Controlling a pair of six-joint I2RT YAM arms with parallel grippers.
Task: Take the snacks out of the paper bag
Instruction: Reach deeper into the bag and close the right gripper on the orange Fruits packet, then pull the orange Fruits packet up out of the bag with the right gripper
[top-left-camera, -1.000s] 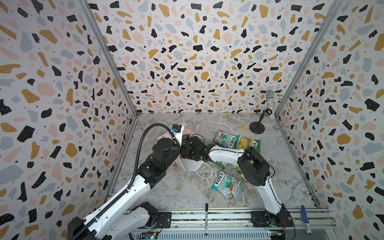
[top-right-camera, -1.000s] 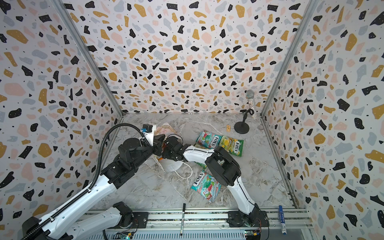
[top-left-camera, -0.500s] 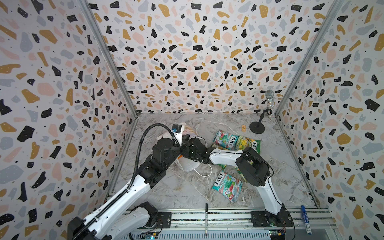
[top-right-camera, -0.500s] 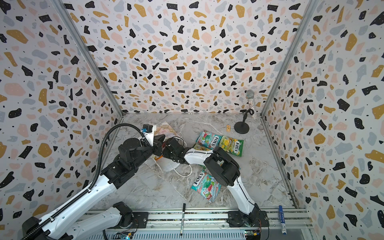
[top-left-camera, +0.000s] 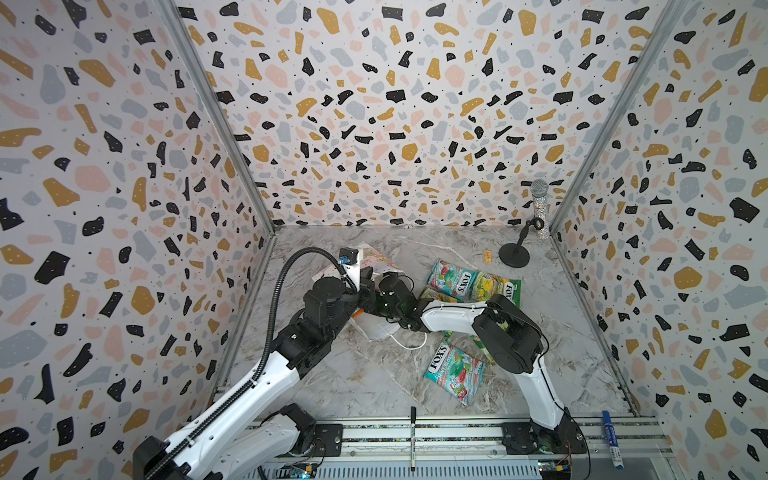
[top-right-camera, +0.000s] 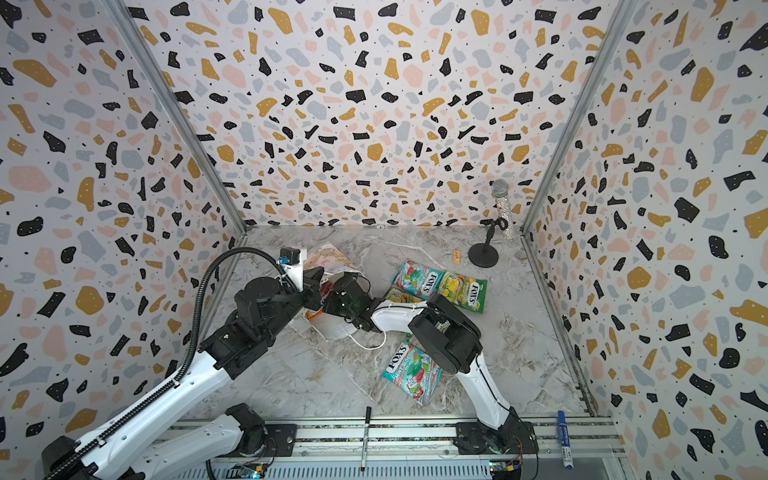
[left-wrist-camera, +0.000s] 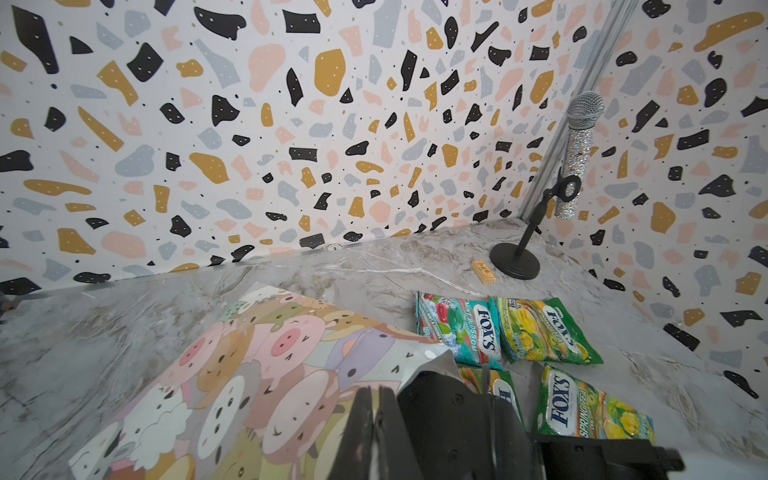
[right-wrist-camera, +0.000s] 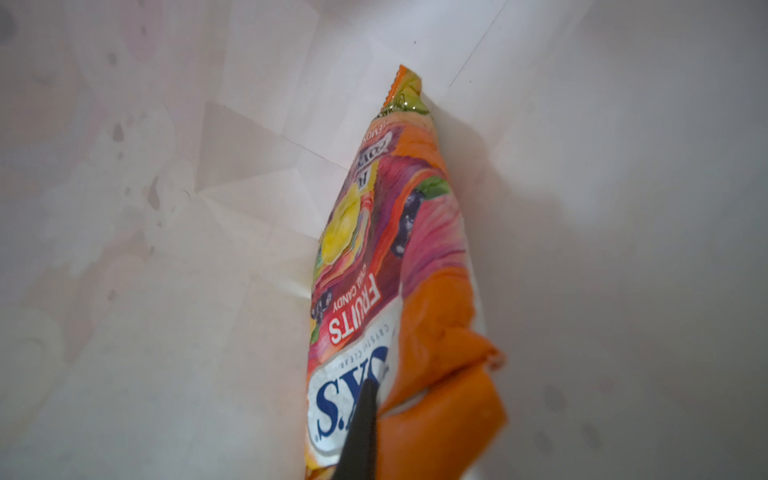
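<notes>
Right wrist view shows us, inside the paper bag (right-wrist-camera: 145, 332), our right gripper (right-wrist-camera: 368, 399) clamped on the orange-pink packet (right-wrist-camera: 419, 257), at its near logo end.

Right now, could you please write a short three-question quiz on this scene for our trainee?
1. Which FOX'S packet does the right claw pinch? A) teal-red Mint Blossom B) green-yellow Spring Tea C) orange-pink Fruits packet
2. True or false: every packet already lies out on the marble table.
3. Fill the gap: in the far right corner a glittery ___ stands on a round black base.

Key
1. C.
2. False: the orange-pink Fruits packet is inside the paper bag, as the right wrist view shows.
3. microphone.
</notes>
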